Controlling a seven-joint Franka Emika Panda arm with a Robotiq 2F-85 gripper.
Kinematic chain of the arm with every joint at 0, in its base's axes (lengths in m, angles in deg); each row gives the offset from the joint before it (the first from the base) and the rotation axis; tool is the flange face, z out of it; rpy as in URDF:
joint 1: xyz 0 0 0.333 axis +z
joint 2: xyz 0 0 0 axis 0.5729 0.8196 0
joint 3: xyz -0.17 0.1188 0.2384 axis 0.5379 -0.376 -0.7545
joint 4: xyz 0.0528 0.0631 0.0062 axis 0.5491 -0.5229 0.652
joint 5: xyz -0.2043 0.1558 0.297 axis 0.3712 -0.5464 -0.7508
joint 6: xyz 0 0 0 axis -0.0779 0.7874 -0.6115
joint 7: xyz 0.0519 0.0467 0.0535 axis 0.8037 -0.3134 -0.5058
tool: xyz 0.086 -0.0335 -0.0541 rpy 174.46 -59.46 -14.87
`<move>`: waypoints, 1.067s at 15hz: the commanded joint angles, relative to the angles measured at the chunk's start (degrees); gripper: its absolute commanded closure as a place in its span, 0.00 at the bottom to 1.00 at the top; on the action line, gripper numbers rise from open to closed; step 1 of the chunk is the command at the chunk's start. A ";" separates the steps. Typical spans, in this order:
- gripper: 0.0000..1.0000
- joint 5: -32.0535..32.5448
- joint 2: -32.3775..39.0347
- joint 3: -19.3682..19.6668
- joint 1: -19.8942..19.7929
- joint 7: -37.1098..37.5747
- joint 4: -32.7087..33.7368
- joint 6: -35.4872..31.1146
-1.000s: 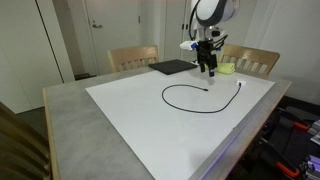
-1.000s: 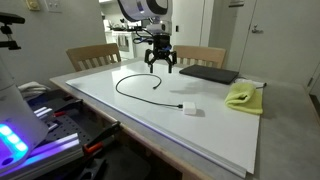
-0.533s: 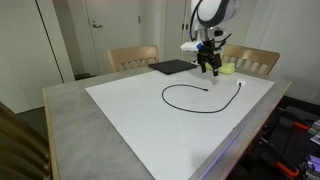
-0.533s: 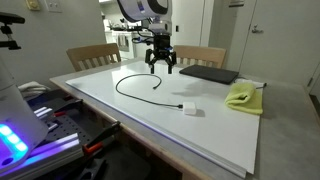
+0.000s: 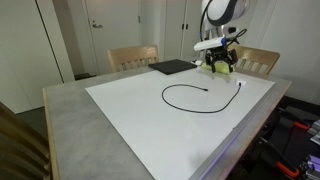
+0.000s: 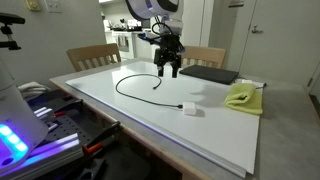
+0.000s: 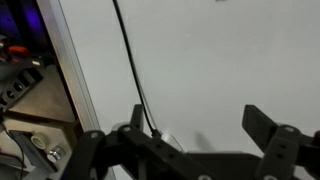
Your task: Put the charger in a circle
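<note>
White sheeting covers the table, and over its far side hangs your claw — jaws spread wide, nothing in them. Just beneath it starts the charger, which curves away from the claw in an open loop, its two ends well apart. To make the ring, you should drop onto the end nearest the claw, pinch it low against the sheet, and drag it slowly toward the far end — a quick pull would likely spoil the curve already lying there.
</note>
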 commanded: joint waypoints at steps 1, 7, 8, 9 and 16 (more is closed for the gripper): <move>0.00 4.36 -3.07 1.27 -1.83 -11.27 -4.67 -2.75; 0.00 5.10 -4.53 5.08 -5.70 -23.58 -10.51 -10.91; 0.00 2.79 -4.62 5.27 -6.89 -25.33 -11.24 -13.24; 0.00 4.60 -2.22 5.76 -4.14 -21.46 -7.85 -9.30; 0.00 4.54 -3.53 5.50 -6.09 -29.97 -11.40 -15.95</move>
